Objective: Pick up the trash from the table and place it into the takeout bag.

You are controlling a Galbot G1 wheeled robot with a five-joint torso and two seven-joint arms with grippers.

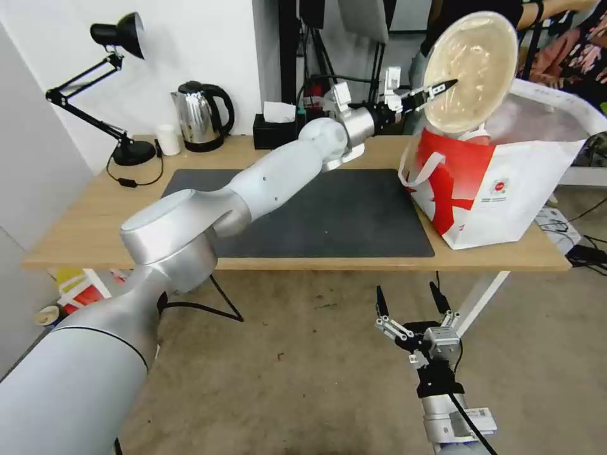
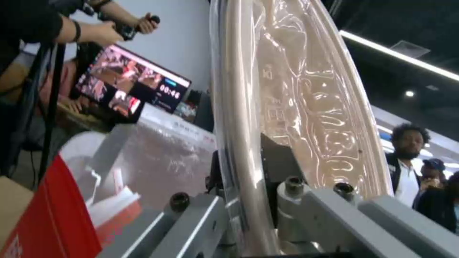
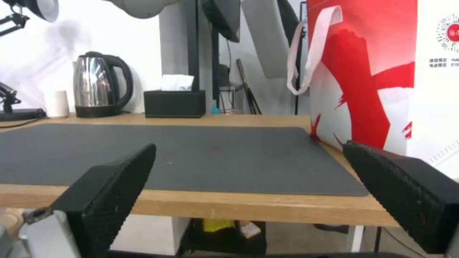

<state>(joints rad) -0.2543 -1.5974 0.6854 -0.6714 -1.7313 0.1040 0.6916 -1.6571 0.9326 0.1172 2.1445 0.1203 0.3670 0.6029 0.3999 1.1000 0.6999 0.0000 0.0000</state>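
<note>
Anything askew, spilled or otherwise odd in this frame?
No spill or damage. One thing stands out: the beige paper bowl is tipped up on edge, its inside facing the head camera, held by its rim in the left tool over the open takeout bag. The right tool hangs open below the table edge.

You were looking at a long light-wood table (image 1: 76, 234) on white legs. A dark grey mat (image 1: 329, 215) lay across its middle. At its right end stood the takeout bag (image 1: 506, 189), touching the mat's right edge. Along the back you had a black desk lamp (image 1: 120, 95), a small white cup (image 1: 168, 139), a steel kettle (image 1: 199, 117) and a black tissue box (image 1: 275, 129).
</note>
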